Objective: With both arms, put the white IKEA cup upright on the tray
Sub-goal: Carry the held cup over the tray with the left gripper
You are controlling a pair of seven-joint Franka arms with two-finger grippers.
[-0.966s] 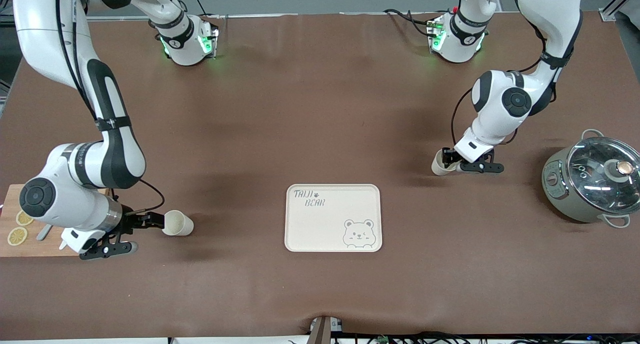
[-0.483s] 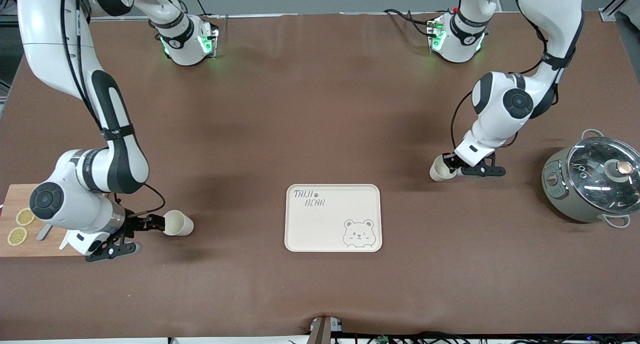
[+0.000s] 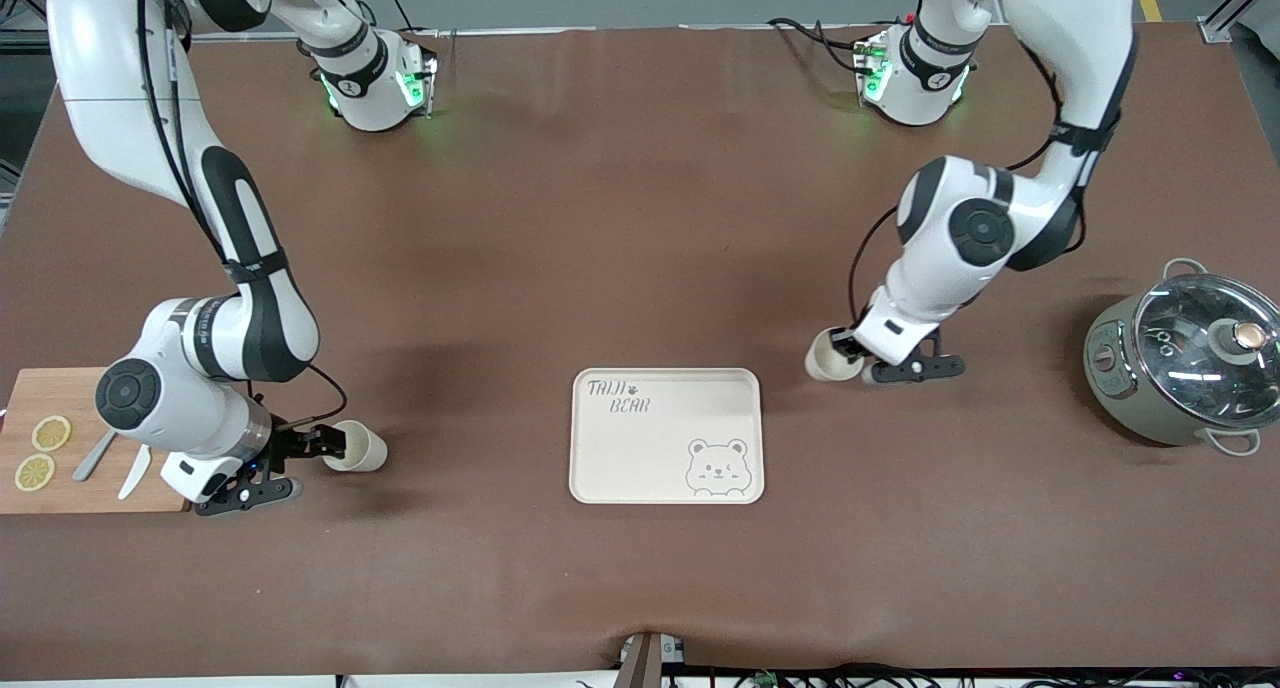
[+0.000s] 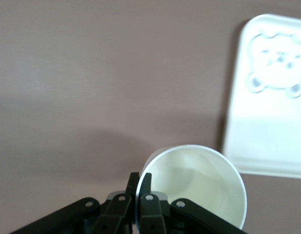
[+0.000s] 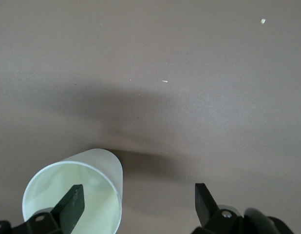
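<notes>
The left gripper (image 3: 838, 353) pinches one cup (image 3: 826, 356) by its rim, up in the air at the tray's (image 3: 600, 448) two o'clock. It could slip. The right gripper (image 3: 322, 446), open wide, straddles the other cup's (image 3: 357, 446) rim and might knock it.

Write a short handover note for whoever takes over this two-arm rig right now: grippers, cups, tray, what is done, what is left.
Left gripper: shut on the rim of one white cup, held tilted beside the tray's corner toward the left arm's end, not over the tray.
Right gripper: open, one finger at the mouth of the second cup, which stands upright on the table toward the right arm's end.
Done: first cup gripped.
Left: set it upright on the tray; grip, carry and place the second. Nothing is on the tray yet.
</notes>
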